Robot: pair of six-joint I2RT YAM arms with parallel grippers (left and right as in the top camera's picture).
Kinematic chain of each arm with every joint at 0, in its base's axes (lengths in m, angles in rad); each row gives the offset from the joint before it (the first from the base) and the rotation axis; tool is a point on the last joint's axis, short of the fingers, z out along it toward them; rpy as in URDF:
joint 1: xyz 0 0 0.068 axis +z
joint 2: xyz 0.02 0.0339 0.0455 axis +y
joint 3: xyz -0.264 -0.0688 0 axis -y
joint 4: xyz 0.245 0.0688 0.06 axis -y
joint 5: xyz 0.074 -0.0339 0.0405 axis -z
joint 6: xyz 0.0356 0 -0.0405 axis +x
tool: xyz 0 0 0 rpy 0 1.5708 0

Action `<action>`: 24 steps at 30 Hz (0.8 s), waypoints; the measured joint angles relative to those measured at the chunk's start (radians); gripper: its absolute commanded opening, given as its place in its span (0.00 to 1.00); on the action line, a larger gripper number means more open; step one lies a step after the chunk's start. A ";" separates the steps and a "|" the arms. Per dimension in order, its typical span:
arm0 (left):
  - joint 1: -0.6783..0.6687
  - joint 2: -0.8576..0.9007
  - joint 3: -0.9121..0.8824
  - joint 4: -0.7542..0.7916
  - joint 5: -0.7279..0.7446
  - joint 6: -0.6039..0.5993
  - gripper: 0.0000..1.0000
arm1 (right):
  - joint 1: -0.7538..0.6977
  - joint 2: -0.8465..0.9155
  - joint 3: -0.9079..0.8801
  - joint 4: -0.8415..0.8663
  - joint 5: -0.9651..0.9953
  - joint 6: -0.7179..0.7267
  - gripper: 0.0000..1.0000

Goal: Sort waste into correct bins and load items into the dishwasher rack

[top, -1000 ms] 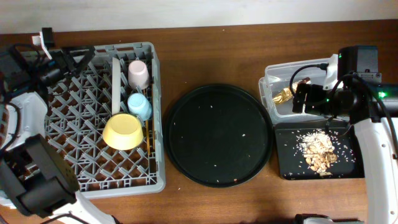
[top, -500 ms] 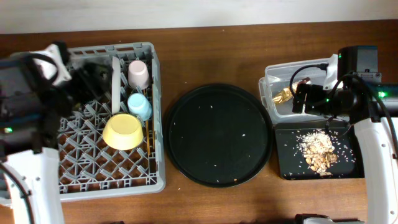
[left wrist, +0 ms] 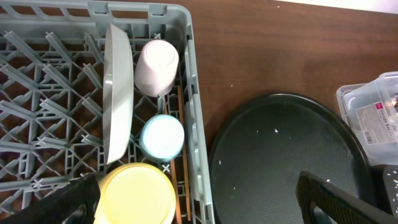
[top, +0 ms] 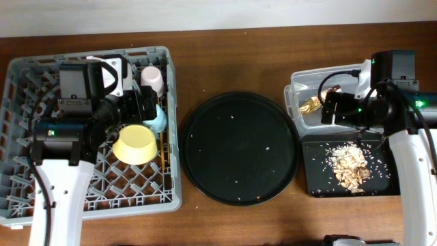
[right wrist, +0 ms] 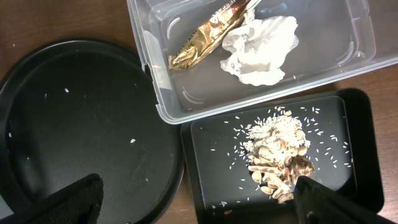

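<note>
hovering over the rack (left wrist: 143,9), the left gripper (left wrist: 199,205) gapes wide, empty; the right gripper (right wrist: 196,202) likewise, above the scraps (right wrist: 277,155).

The rack (left wrist: 56,93) was grey lattice, holding a pink cup (left wrist: 157,65), light-blue cup (left wrist: 163,135) and yellow bowl (left wrist: 137,194); the wrapper (right wrist: 205,38) gold-brown, napkin (right wrist: 261,46) white.

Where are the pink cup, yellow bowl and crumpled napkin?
pink cup (left wrist: 157,65), left wrist view, middle of its side
yellow bowl (left wrist: 137,196), left wrist view, middle of its surface
napkin (right wrist: 261,46), right wrist view, its middle
</note>
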 measured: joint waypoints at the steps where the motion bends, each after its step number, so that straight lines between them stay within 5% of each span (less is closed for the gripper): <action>1: 0.000 0.000 0.000 0.000 -0.007 0.003 0.99 | 0.000 0.000 0.000 0.000 0.000 0.000 0.99; 8: 0.000 0.000 0.000 -0.001 -0.015 0.004 0.99 | 0.007 -0.080 -0.001 0.001 0.000 0.001 0.99; 16: 0.000 0.000 -0.001 -0.002 -0.018 0.004 0.99 | 0.167 -0.486 -0.002 0.012 0.009 -0.001 0.99; 21: 0.000 0.000 -0.001 -0.002 -0.019 0.007 0.99 | 0.212 -0.724 -0.075 0.217 0.023 0.000 0.99; 24: 0.000 0.000 -0.002 -0.002 -0.019 0.007 0.99 | 0.212 -0.898 -0.283 0.472 0.030 -0.001 0.99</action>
